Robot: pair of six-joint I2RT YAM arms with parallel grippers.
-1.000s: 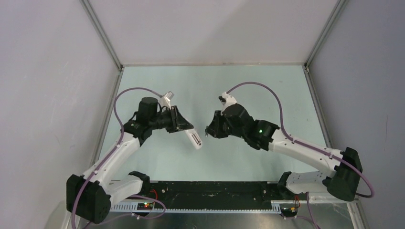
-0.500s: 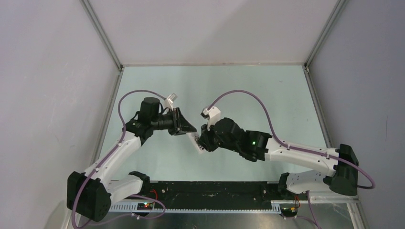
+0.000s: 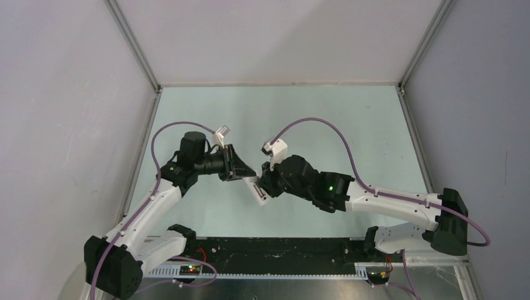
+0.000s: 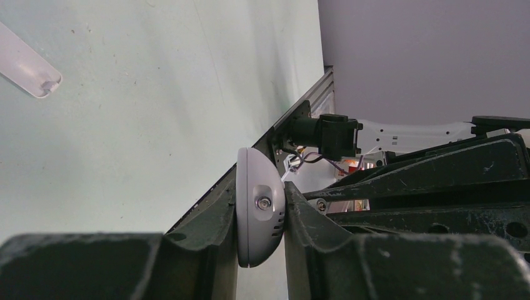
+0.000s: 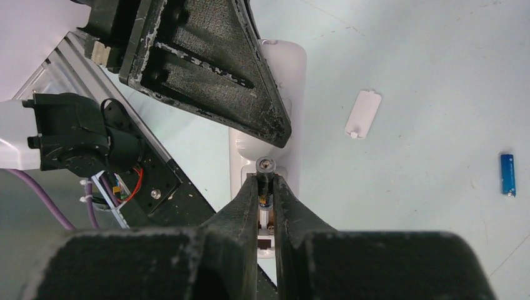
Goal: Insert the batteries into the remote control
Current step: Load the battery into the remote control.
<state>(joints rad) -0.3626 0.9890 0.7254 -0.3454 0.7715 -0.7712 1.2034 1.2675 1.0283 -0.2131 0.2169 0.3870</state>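
Note:
My left gripper (image 3: pixel 245 173) (image 4: pixel 261 219) is shut on the white remote control (image 3: pixel 257 190) (image 4: pixel 260 212) and holds it edge-on above the table. In the right wrist view the remote (image 5: pixel 294 94) shows its back, with the open battery compartment (image 5: pixel 265 215) between my fingers. My right gripper (image 3: pixel 267 181) (image 5: pixel 265 181) is shut on the dark battery (image 5: pixel 265 167), which stands end-on right over that compartment. The blue battery (image 5: pixel 507 174) lies on the table, off to the right.
The white battery cover (image 5: pixel 362 114) (image 4: pixel 25 65) lies loose on the pale green table (image 3: pixel 325 119). The black rail with wiring (image 3: pixel 281 250) runs along the near edge. Grey walls enclose the table on three sides.
My right gripper has swung left from a spot apart from the remote and now meets its free end, battery in its jaws. The left arm with the remote shifted only slightly.

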